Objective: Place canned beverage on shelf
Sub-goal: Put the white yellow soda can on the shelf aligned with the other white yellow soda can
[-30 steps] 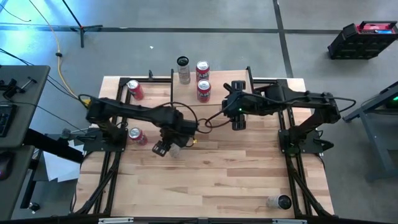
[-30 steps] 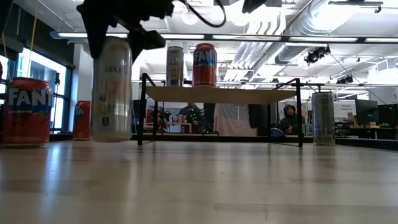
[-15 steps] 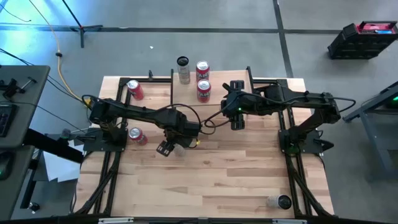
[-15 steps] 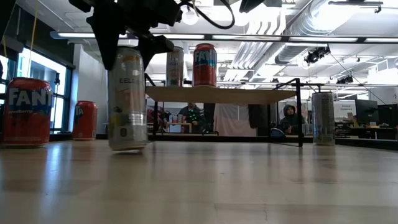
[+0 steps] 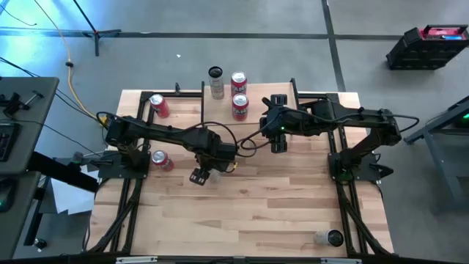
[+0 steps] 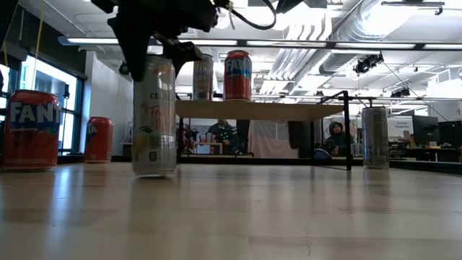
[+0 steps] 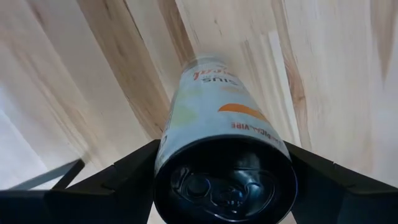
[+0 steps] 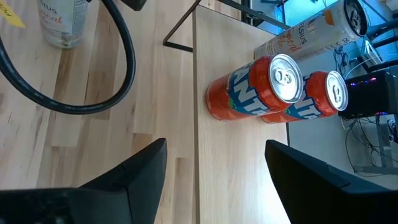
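The shelf [image 5: 249,103] beyond my grippers carries three cans — two red, one pale. My left gripper [image 5: 201,175] straddles a tall pale can [image 6: 154,115] standing on the table [image 5: 256,205], fingers [image 7: 127,171] spread beside it — whether they touch, I cannot tell. My right gripper [image 5: 277,144] hangs open and empty just before the shelf.

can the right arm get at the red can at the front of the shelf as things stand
Probably yes. The right pincer hangs open beside the shelf, empty, and nothing stands between it and that red can.

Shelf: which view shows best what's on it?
Right wrist view: the shelf plank with two red cans and one slim can, unobstructed. High view shows them small from above; low view edge-on, hiding one red can; left wrist not at all.
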You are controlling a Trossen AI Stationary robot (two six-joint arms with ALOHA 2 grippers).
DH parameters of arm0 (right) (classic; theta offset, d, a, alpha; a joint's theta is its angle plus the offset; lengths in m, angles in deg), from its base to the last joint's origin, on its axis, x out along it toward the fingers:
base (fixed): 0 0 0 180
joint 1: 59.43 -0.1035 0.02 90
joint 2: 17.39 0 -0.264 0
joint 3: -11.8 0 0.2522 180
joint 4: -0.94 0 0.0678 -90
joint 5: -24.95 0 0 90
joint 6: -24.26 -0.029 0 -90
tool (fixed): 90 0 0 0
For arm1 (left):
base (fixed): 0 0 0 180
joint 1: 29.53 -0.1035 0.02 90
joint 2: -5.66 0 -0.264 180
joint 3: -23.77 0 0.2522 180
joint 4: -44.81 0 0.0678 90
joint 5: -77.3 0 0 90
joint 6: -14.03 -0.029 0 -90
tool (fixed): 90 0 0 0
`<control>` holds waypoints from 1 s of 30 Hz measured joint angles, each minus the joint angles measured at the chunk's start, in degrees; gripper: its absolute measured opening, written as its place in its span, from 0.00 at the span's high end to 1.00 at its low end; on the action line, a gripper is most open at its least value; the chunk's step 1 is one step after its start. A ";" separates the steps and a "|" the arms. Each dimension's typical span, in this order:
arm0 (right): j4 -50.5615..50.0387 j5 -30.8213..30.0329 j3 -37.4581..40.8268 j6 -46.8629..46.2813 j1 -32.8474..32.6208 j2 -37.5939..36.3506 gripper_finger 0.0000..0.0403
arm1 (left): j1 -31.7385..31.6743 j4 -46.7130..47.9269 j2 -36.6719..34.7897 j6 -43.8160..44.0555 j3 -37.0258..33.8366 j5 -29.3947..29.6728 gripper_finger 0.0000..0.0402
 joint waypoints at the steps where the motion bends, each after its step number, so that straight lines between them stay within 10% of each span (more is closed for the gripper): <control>1: 0.00 0.00 0.00 0.00 0.00 0.00 0.36 | 0.00 -0.01 0.00 0.46 0.00 -0.04 0.30; 30: -2.07 -0.90 0.00 -1.78 0.00 0.00 0.36 | 1.83 5.75 -6.45 21.30 -1.11 1.51 0.19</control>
